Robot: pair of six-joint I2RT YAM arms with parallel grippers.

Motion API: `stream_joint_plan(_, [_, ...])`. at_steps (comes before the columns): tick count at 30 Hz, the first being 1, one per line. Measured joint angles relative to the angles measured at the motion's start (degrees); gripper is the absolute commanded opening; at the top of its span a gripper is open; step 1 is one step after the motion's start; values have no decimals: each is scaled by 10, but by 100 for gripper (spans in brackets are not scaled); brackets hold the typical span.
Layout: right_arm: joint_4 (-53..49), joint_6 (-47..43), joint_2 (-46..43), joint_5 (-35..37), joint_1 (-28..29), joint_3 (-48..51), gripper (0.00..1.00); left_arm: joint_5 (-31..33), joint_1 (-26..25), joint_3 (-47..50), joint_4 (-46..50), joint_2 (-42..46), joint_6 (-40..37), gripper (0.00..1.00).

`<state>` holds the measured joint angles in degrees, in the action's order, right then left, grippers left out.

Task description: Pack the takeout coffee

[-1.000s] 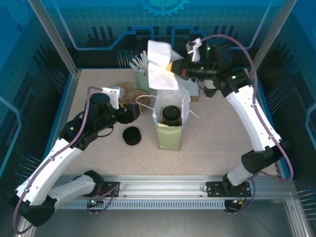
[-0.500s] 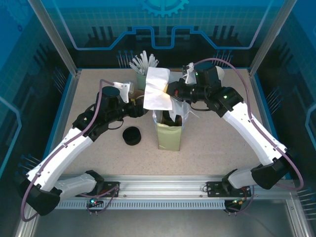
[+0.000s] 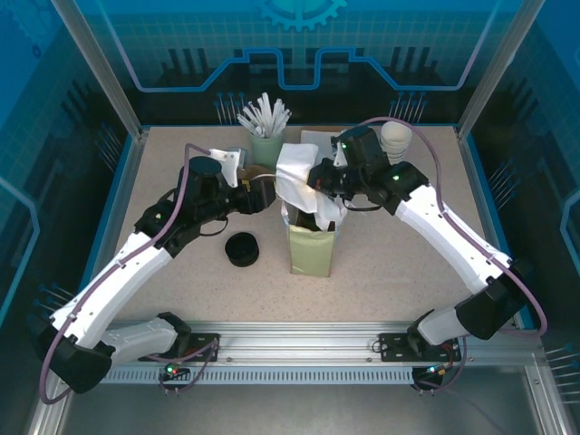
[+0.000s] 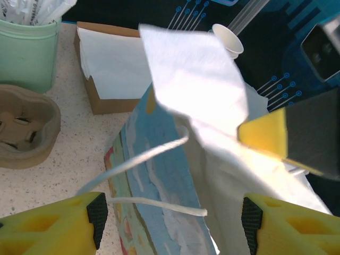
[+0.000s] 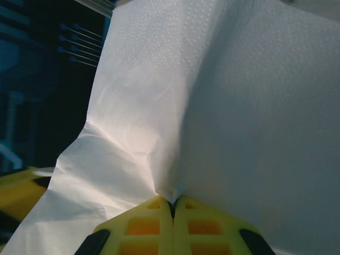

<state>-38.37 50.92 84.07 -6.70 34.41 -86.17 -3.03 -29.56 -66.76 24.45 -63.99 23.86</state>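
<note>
Top external shows us the paper bag (image 3: 313, 252) upright near the middle of the tabletop. The right gripper (image 3: 317, 178) hangs over its mouth. In the right wrist view we see its fingers (image 5: 143, 226) pinched tight on a white napkin (image 5: 212, 95), which drapes across the opening. Under the napkin we make out only a dark patch of the takeout coffee (image 3: 308, 220), inside the bag. The left gripper (image 4: 170, 212) is spread wide at the bag's left rim, with the string handle (image 4: 143, 159) between its jaws; we cannot tell whether they touch. A black lid (image 3: 241, 247) lies between the bag and the tabletop's left edge.
</note>
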Motion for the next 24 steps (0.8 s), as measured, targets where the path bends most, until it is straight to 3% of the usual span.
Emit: stream_joint_plan(24, [-154, -114, 70, 132, 46, -17, 0, 6, 0, -7, 8, -20, -3, 72])
